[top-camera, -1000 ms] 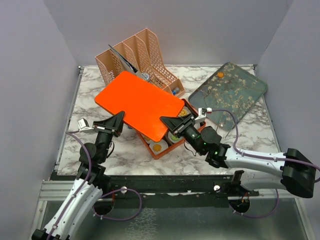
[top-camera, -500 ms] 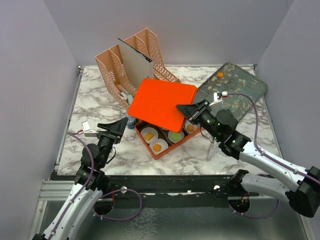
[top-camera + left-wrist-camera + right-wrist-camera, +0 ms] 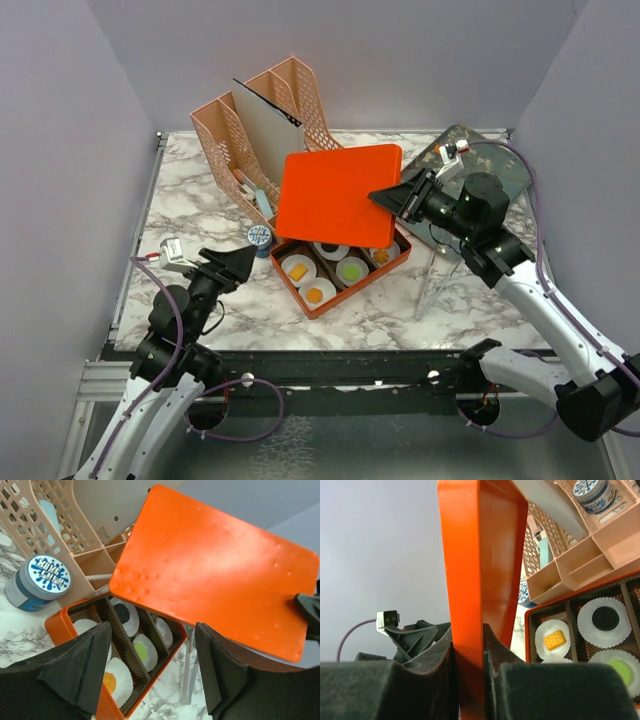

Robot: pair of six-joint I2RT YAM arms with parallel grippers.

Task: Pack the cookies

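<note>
Table: you are working over a marble-patterned table (image 3: pixel 190 205) with both arm bases at its near edge.
Lid: the flat orange lid (image 3: pixel 335 195) is up in the air and tilted, its near edge over the back of the box. From above it hides the rear compartments.
Organizer: a peach lattice organizer (image 3: pixel 230 130) stands at the back left, just behind the lid.
Board: a dark floral board (image 3: pixel 515 170) lies at the back right, partly under your right arm.
Box: the open orange box (image 3: pixel 360 290) sits mid-table, split by brown dividers, and you can see into its front compartments.
Right claw: your right gripper (image 3: pixel 468 665) is clamped on the lid's rim, with one finger pressed on each face of it.
Left claw: your left gripper (image 3: pixel 150 680) has its fingers spread wide with nothing between them. It hangs above the table's front left and points toward the box.
Tin: a round blue-and-white tin (image 3: pixel 259 236) stands on the table just beside the box's left corner, in front of the organizer.
Cups: white paper cups (image 3: pixel 585 625) line the compartments, one to each.
Cookies: the cookies lie inside the box, each in its own cup. You can see a black round (image 3: pixel 605 617), a green round (image 3: pixel 623 667), a yellow-orange square (image 3: pixel 554 640), and two orange rounds (image 3: pixel 313 294).
</note>
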